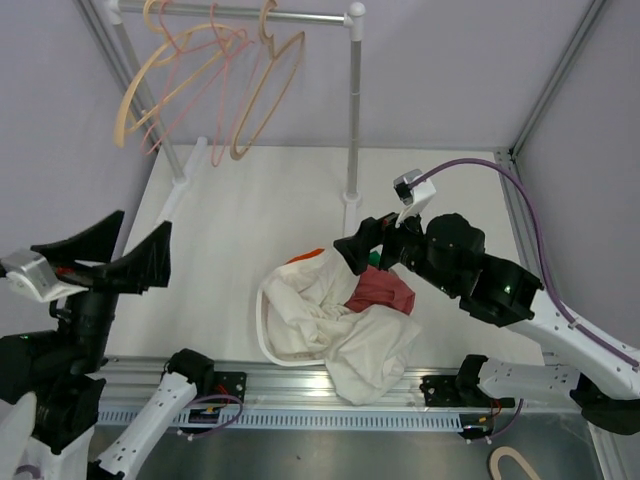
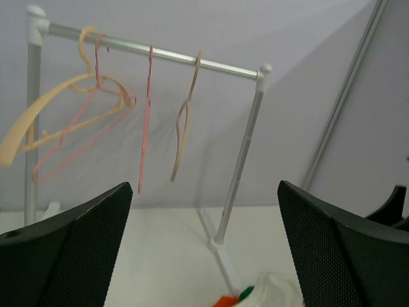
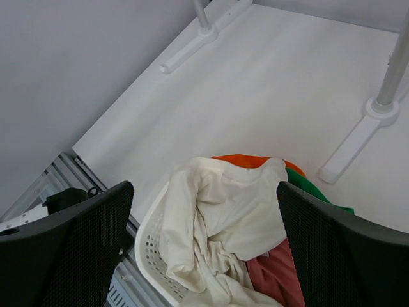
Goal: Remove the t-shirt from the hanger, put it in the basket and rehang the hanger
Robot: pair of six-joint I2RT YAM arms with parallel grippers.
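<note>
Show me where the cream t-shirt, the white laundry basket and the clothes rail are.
cream t-shirt [image 3: 223,211], right wrist view, middle of the bunched cloth.
white laundry basket [image 3: 152,249], right wrist view, perforated side wall.
clothes rail [image 2: 169,55], left wrist view, horizontal bar.

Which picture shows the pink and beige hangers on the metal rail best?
The left wrist view: the pink and beige plastic hangers hang side-on, hooks over the silver metal rail. The top view shows them from above, crowded at the picture's top edge. The right wrist view shows none.
</note>
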